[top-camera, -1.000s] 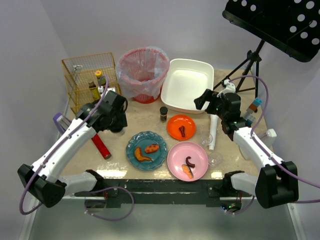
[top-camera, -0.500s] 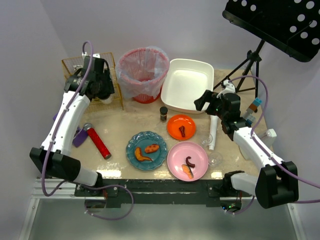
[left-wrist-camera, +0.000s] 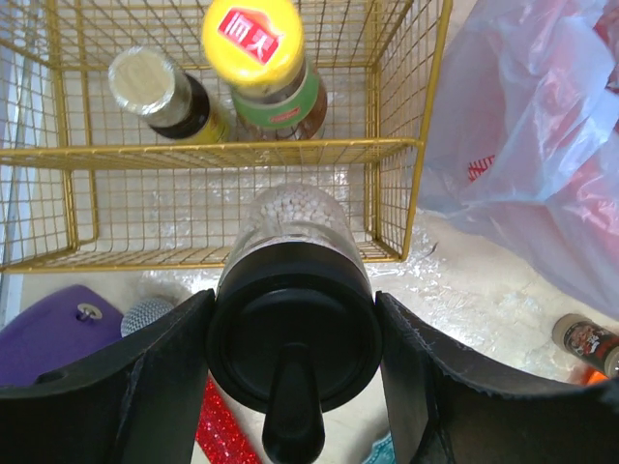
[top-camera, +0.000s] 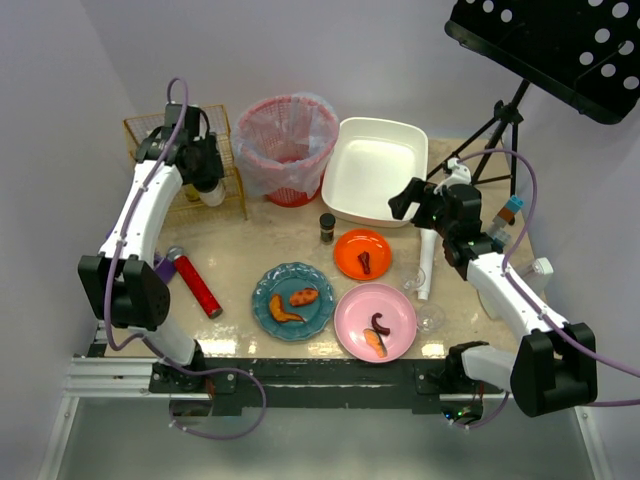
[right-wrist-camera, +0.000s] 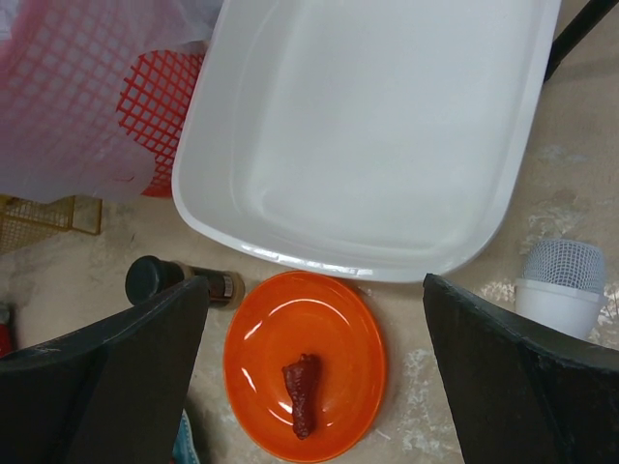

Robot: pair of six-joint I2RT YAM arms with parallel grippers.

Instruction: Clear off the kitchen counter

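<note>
The left claw [top-camera: 205, 168] clamps a black-capped grinder [left-wrist-camera: 295, 319] over the wire basket [left-wrist-camera: 97, 155] at far left. The right claw [top-camera: 405, 203] gapes wide above the orange plate [right-wrist-camera: 271, 358]. The counter [top-camera: 270, 235] lies beneath both

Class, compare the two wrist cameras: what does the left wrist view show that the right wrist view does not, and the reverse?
Left wrist only: a black-capped shaker gripped in the left hand, and two bottles inside the gold wire basket. Right wrist only: the white tub, an orange plate bearing a dark red morsel, a white microphone. Both: that basket, the small spice jar, the bin's plastic bag, the kitchen counter.
</note>
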